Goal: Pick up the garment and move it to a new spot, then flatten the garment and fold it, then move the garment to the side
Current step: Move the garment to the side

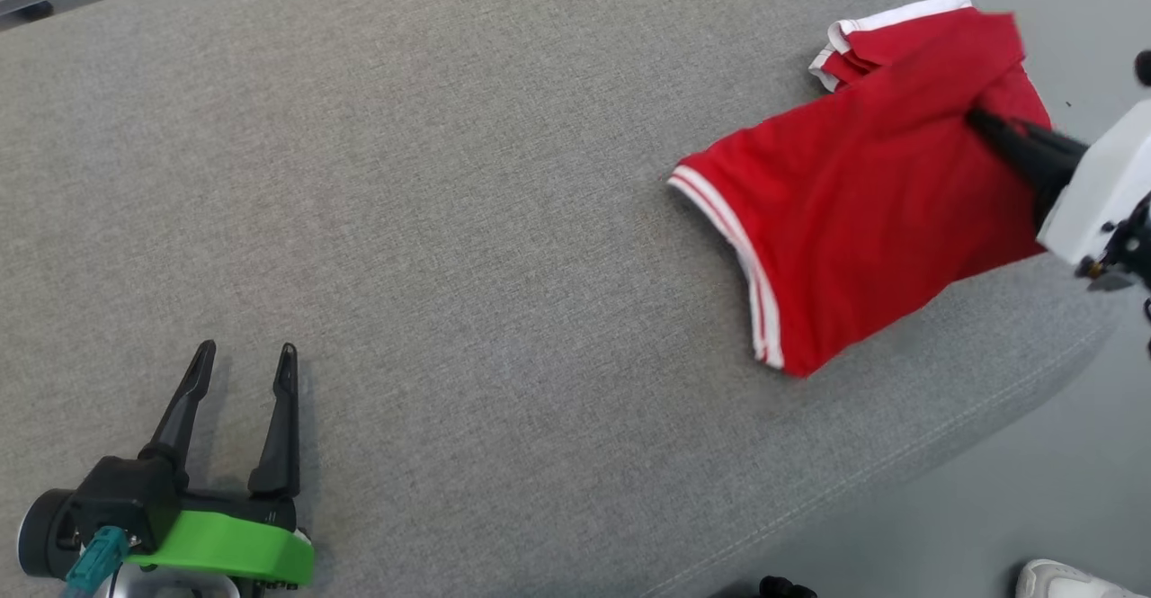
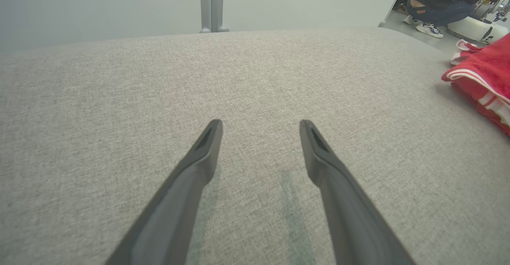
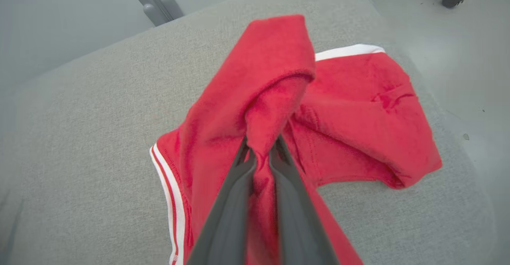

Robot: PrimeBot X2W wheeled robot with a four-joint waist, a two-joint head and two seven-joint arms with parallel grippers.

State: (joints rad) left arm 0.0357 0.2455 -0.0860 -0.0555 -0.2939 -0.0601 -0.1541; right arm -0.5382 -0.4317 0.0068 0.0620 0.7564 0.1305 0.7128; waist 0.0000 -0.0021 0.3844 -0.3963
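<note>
Red garment [image 1: 836, 211], white-striped hems, bunched; R gripper [image 1: 978, 120] pinching it; L gripper [image 1: 248, 349] splayed.

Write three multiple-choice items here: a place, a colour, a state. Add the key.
1. Where on the grey cushion does the garment lie? A near its right end B at its middle C at its left end
2. The garment's trim is: A blue B white C black
3. The right gripper is: A open B shut on the garment C shut on nothing
1 A: the head view shows it by the right end. 2 B: white stripes edge the hems. 3 B: red cloth sits pinched in its grip.
</note>
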